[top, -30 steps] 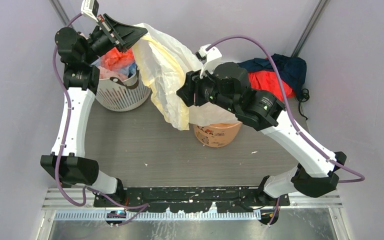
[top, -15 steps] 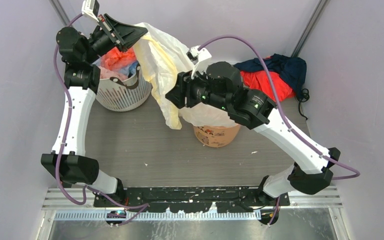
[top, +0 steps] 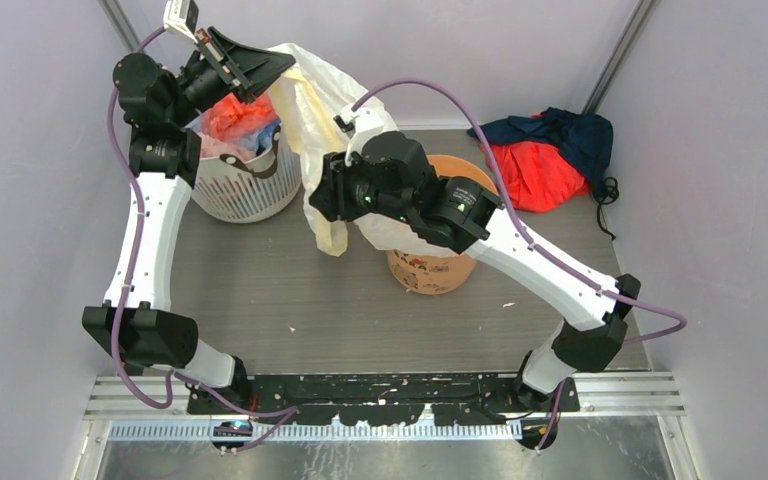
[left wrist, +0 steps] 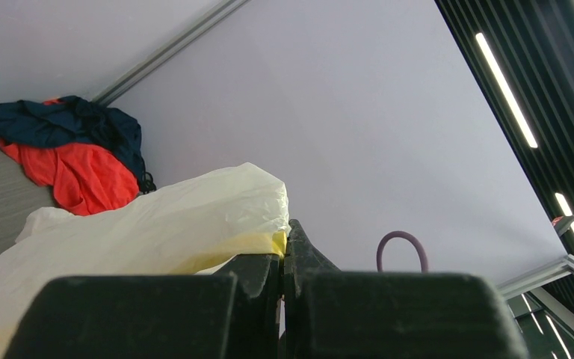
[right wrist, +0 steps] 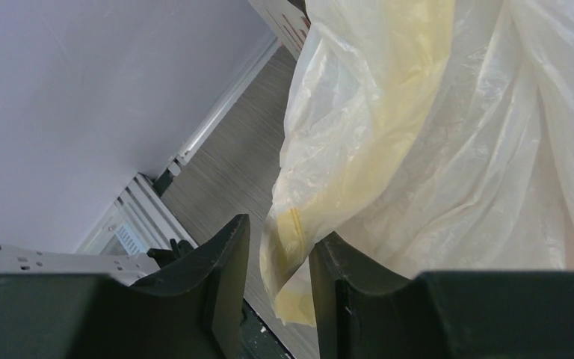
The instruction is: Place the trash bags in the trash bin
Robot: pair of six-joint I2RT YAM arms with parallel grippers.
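Bag [top: 315, 110] and bin [top: 438, 268] were only partly together: some of the thin yellow film lay over the bin's mouth on its left side, and the rest went up and away to the far left of the bin. The bag's long way ran from that high far-left spot down to the bin. The left gripper [left wrist: 285, 250] held the top end there, up in the air. Its jaws were pressed tight together, with a fold of film pinched between them. A loose tail of the bag hung down outside the bin, just left of its rim. The right gripper [right wrist: 279, 238] was right at that tail, so the right arm was much nearer to the bin. Its jaws stood a little apart with the tail hanging in the gap, and it looked like the film was not squeezed yet. I think the next move had to close on that tail and carry it right, over the rim, because the tail lay left of the bin and the bin's hole was on the gripper's right.
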